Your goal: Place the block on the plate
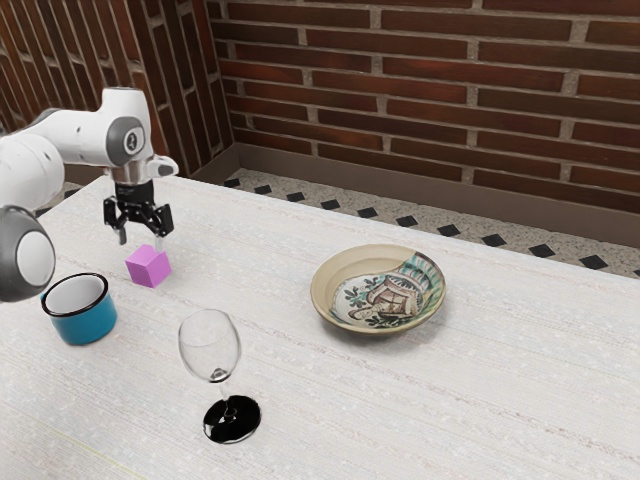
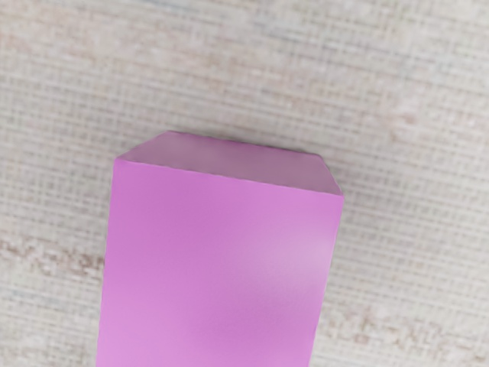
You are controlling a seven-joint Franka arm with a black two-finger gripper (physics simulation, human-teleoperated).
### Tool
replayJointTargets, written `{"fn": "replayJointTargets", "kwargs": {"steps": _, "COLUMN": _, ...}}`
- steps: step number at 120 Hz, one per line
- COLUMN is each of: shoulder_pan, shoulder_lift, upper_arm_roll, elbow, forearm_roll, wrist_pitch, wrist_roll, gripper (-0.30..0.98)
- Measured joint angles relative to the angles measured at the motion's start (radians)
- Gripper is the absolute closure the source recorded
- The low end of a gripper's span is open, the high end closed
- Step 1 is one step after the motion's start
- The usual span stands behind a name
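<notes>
My fingers [image 1: 165, 220] stand spread over the pink block [image 1: 148, 268], near the blue mug [image 1: 86, 324], and I judge it light, stiff and hardly fragile, best pinched midway down two opposite side faces.

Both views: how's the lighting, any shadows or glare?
Exterior view: soft shadow under the plate, small bright glints on the wine glass's black foot. Wrist view: pale sheen on part of the block's broad face, narrow face duller.
</notes>
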Motion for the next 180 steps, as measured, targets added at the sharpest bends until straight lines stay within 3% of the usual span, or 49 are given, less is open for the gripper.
{"fn": "replayJointTargets", "kwargs": {"steps": 35, "shoulder_pan": 0.001, "shoulder_lift": 0.025, "upper_arm_roll": 0.006, "elbow": 0.003, "forearm_roll": 0.039, "wrist_pitch": 0.092, "wrist_roll": 0.033, "gripper": 0.00}}
{"fn": "replayJointTargets", "kwargs": {"steps": 104, "shoulder_pan": 0.001, "shoulder_lift": 0.122, "upper_arm_roll": -0.017, "elbow": 0.031, "forearm_roll": 0.046, "wrist_pitch": 0.161, "wrist_roll": 0.062, "gripper": 0.00}}
{"fn": "replayJointTargets", "kwargs": {"steps": 143, "shoulder_pan": 0.001, "shoulder_lift": 0.120, "upper_arm_roll": -0.016, "elbow": 0.031, "forearm_roll": 0.046, "wrist_pitch": 0.160, "wrist_roll": 0.066, "gripper": 0.25}}
{"fn": "replayJointTargets", "kwargs": {"steps": 180, "shoulder_pan": 0.001, "shoulder_lift": -0.010, "upper_arm_roll": -0.008, "elbow": 0.016, "forearm_roll": 0.053, "wrist_pitch": 0.147, "wrist_roll": 0.068, "gripper": 0.31}}
